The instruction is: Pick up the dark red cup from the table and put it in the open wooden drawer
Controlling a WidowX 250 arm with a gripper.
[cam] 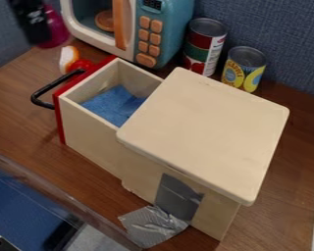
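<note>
The black gripper (31,22) is at the top left corner, above the table and left of the toy microwave, beside a magenta object (55,28); whether they touch I cannot tell. A pale wooden cabinet (209,130) stands in the middle with its drawer (88,132) pulled out toward the left. Blue cloth (115,105) lies inside the drawer. The drawer has a red front and a black handle (40,92). Behind the handle are an orange and white toy (68,59) and a round red item (82,64).
A teal and white toy microwave (161,29) stands at the back, with a red and green can (204,46) and a yellow can (244,68) to its right. Silver tape (153,225) hangs from the cabinet's lower front. A clear-edged bin (28,206) occupies the lower left.
</note>
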